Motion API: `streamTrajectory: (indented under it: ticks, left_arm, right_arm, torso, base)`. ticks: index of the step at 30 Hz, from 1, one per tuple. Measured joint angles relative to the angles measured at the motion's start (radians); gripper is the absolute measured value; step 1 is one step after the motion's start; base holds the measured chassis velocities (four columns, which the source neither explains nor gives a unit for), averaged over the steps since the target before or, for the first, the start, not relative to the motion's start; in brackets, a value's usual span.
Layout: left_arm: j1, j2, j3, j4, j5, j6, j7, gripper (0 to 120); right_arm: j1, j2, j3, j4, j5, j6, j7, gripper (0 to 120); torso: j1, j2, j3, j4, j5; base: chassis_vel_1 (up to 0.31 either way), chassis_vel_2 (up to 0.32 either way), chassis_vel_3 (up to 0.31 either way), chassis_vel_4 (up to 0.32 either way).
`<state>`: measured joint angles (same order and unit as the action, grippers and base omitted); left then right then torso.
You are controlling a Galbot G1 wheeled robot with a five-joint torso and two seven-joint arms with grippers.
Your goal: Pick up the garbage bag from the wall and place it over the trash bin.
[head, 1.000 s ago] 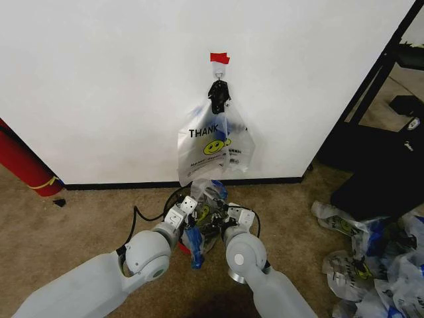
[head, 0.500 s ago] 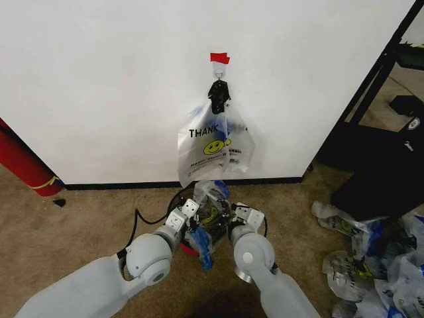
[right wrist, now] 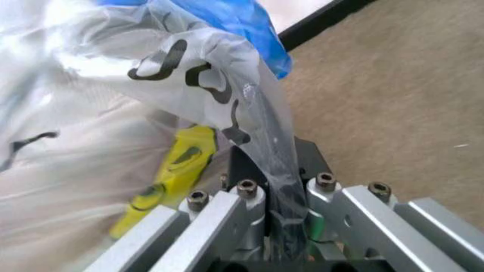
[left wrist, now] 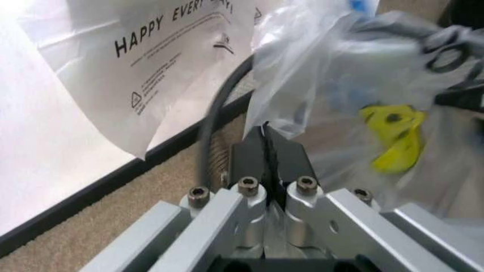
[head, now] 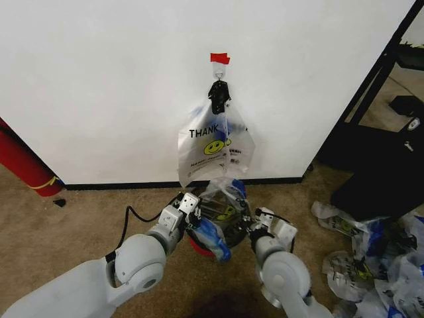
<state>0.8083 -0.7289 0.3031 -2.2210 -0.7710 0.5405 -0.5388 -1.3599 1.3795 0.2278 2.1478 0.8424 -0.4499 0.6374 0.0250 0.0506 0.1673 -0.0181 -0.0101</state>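
Brown carpet (head: 79, 212) runs up to the plain white wall (head: 99, 86), where a bit of red tape (head: 219, 58) marks a small metal hook carrying other clear plastic bags with black "THANK" print and a yellow smiley (head: 213, 142). At about 6 o'clock from those hanging bags, the thin clear crinkly garbage bag with black lettering, yellow smiley and blue patches (head: 222, 202) is held stretched between both grippers over the small round black wire-mesh trash bin with a red base (head: 199, 242). The left gripper (left wrist: 266, 148) is seen at the bag's 9 o'clock edge, its black fingers pressed together on a fold of the plastic. The right gripper (right wrist: 272, 170) is seen at the bag's 3 o'clock edge, its fingers clamped on a twisted strip of the film. More crumpled bags of the same print (head: 371, 258) are seen at 4 o'clock
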Motion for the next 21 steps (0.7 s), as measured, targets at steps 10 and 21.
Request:
streamTrajectory:
  ticks: [10,21]
  left_arm:
    - [0.009,-0.018,-0.03,-0.029,-0.055,-0.042,-0.003,0]
    - [0.107,-0.015,-0.198,-0.033,-0.103,-0.066,0.001,0]
  right_arm:
    - [-0.148,0.015,0.104,0.078,-0.091,0.036,-0.07,1]
    - [-0.238,0.014,0.144,0.149,-0.109,0.049,-0.134,1]
  torso:
    - [0.0,0.0,0.0,0.0001,-0.0002]
    - [0.0,0.0,0.0,0.0,-0.0002]
  base:
    - [0.0,0.0,0.0,0.0]
    - [0.0,0.0,0.0,0.0]
